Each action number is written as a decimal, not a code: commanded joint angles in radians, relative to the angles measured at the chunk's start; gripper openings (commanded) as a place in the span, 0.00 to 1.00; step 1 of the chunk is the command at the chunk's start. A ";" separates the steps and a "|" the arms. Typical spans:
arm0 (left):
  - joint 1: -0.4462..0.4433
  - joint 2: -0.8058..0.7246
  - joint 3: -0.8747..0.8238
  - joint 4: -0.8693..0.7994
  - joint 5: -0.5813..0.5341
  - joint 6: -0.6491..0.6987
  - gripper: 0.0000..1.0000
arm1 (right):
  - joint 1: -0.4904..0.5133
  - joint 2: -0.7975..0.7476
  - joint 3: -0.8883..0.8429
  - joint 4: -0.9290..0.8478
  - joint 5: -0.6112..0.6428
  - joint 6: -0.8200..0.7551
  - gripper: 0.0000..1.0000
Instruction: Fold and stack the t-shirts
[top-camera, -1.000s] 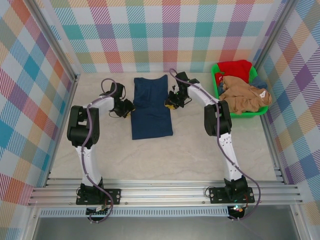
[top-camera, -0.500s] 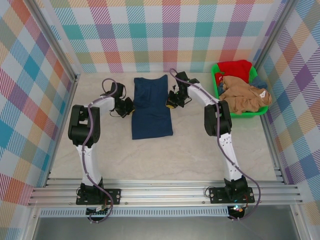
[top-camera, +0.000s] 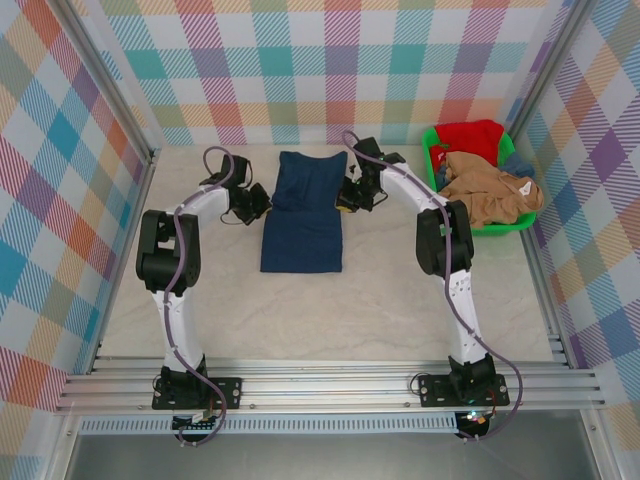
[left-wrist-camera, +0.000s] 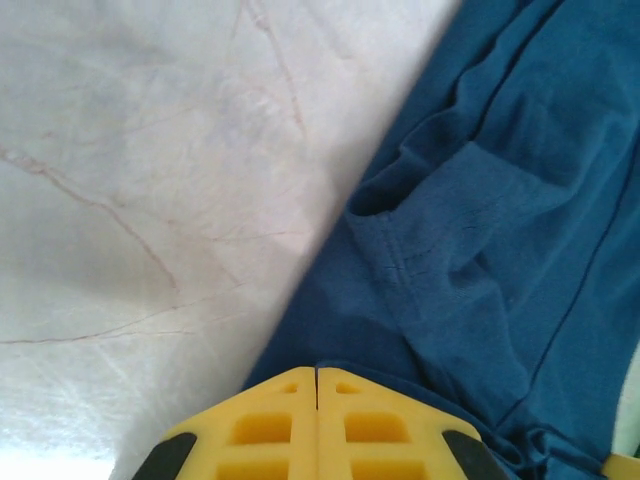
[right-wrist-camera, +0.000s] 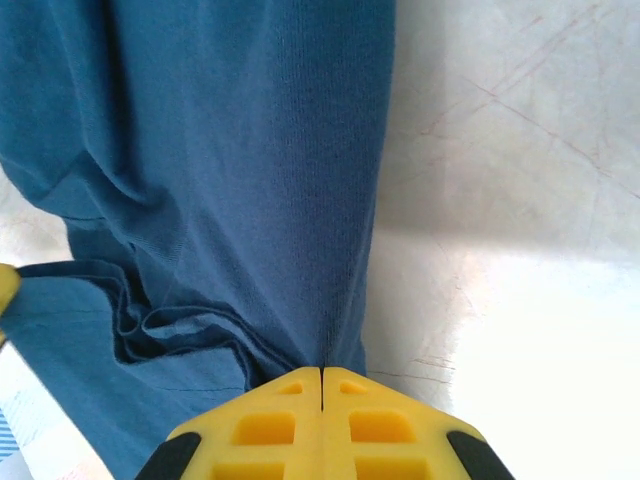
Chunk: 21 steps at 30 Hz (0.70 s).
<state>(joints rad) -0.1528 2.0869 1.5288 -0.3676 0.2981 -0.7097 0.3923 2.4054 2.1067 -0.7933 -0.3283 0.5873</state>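
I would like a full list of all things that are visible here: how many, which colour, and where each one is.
navy t-shirt: one, dark blue, folded narrow, middle of the table
red t-shirt: one, red, far end of the basket
tan-brown t-shirt: one, tan-brown, heaped on top in the basket
blue cloth: one piece, blue, right side of the basket, mostly covered
basket: one, bright green, far right of the table
table: one, pale marbled
walls: pastel checked, on three sides
arms: two, black and white, from the near edge
left gripper: yellow fingers, shut on the navy t-shirt's left edge
right gripper: yellow fingers, shut on its right edge
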 joint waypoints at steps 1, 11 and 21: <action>-0.012 -0.045 0.037 -0.034 -0.003 0.012 0.02 | -0.008 -0.035 -0.023 -0.010 0.008 0.008 0.00; -0.027 -0.027 0.062 -0.061 0.005 0.025 0.02 | -0.009 -0.033 -0.032 -0.012 -0.010 0.011 0.06; -0.033 -0.001 0.086 -0.070 0.016 0.026 0.01 | -0.009 -0.031 -0.064 -0.006 -0.015 0.033 0.08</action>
<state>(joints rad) -0.1791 2.0861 1.5852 -0.4168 0.2989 -0.7048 0.3912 2.4031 2.0575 -0.7864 -0.3290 0.5991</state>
